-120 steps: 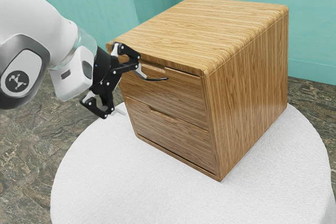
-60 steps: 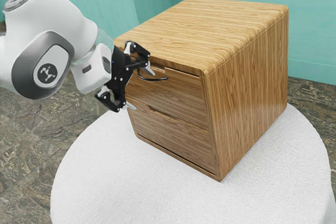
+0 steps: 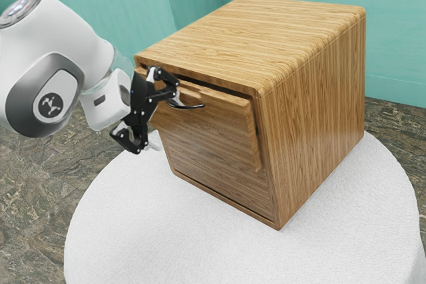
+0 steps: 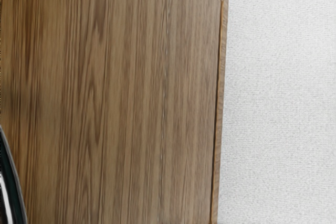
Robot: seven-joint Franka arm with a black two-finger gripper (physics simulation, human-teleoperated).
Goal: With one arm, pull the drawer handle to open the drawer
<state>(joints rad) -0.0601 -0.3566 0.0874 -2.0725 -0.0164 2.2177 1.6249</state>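
A wooden two-drawer cabinet (image 3: 313,98) stands on a round white table (image 3: 200,244). Its top drawer (image 3: 213,124) is slid partly out toward the exterior view's left, leaving a dark gap under the cabinet top. A dark curved handle (image 3: 190,105) sits near the drawer front's upper left corner. My gripper (image 3: 158,119) is at that corner, open, its fingers spread wide; the upper finger (image 3: 172,91) is hooked against the handle and the lower one hangs beside the drawer's edge. In the wrist view the drawer front (image 4: 115,98) lies just under my hand, with a dark strip of the handle (image 4: 8,187) at its edge.
The lower drawer (image 3: 226,181) sits flush below, partly hidden by the protruding top drawer. White tabletop (image 4: 278,103) spreads beyond the drawer front. A marbled floor (image 3: 40,184) and teal walls (image 3: 399,24) surround the table.
The top drawer has slid out from the cabinet toward the exterior view's left. My hand moved left with the handle, after first moving in toward the cabinet.
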